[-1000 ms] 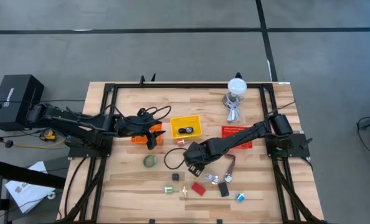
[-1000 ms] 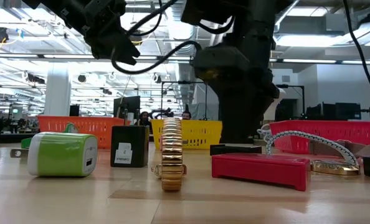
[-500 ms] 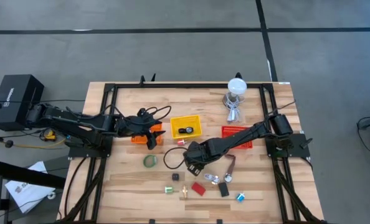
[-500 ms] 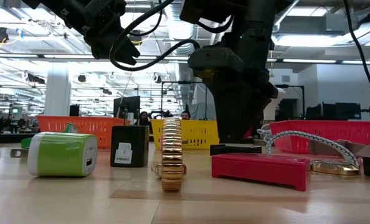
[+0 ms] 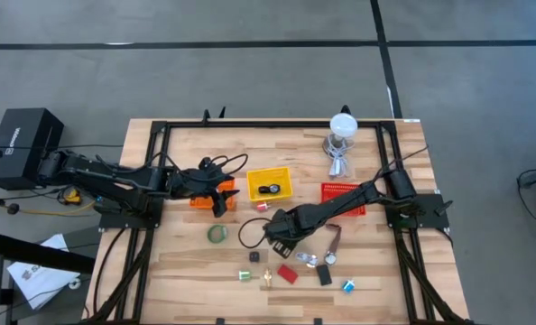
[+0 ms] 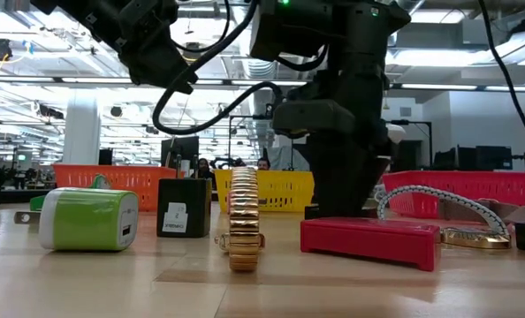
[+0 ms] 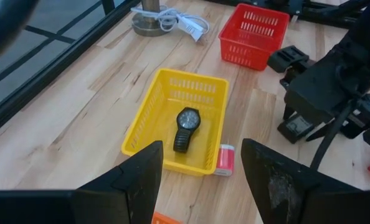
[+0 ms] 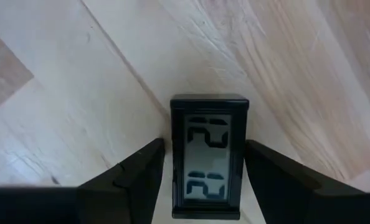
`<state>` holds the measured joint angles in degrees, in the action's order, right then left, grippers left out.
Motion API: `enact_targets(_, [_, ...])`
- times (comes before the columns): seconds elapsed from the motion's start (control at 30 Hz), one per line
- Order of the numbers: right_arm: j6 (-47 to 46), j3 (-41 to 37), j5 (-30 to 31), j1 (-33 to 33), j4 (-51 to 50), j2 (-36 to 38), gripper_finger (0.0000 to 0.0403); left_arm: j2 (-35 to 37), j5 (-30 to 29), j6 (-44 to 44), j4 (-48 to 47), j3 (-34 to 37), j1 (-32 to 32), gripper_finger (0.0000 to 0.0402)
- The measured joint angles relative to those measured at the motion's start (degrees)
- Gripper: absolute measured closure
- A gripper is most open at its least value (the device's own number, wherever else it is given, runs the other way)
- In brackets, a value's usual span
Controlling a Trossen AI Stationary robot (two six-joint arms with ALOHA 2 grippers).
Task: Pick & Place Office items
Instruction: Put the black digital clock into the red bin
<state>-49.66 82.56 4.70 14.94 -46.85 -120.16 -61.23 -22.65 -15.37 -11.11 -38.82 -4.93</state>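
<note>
The right gripper [image 5: 280, 242] hangs low over mid-table with its fingers [image 8: 135, 180] spread, straddling a small black digital clock [image 8: 210, 155] without touching it. The clock lies face up, its long axis running between them. At nine o'clock, the left gripper [image 5: 221, 200] waits open near the yellow bin [image 7: 166, 134].

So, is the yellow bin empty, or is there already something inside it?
Not empty. The yellow bin holds one black wristwatch, lying flat on its floor; the high view shows the same dark item inside. Nothing else shows in it.
</note>
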Motion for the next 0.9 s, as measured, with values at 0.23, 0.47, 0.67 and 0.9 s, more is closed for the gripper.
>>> enact_targets(0.23, [4.00, -0.06, -0.24, 0.00, 0.45, -0.05, 0.0188, 0.00, 0.00, 0.03, 0.10, 0.41, 0.02, 0.0188])
enact_targets(0.47, [4.87, -0.12, -0.62, -0.12, 0.56, -0.11, 0.0190, 0.00, 0.00, 0.04, 0.59, 0.41, 0.00, 0.0188])
enact_targets(0.67, [5.49, -0.15, -1.11, -0.67, 0.02, 0.23, 0.0238, 0.00, 0.00, 0.00, 0.78, 0.41, 0.00, 0.0188])
enact_targets(0.9, [8.29, -0.17, -3.48, -2.10, -0.37, 0.66, 0.0271, 0.00, 0.00, -0.02, 0.97, 0.41, 0.01, 0.0188])
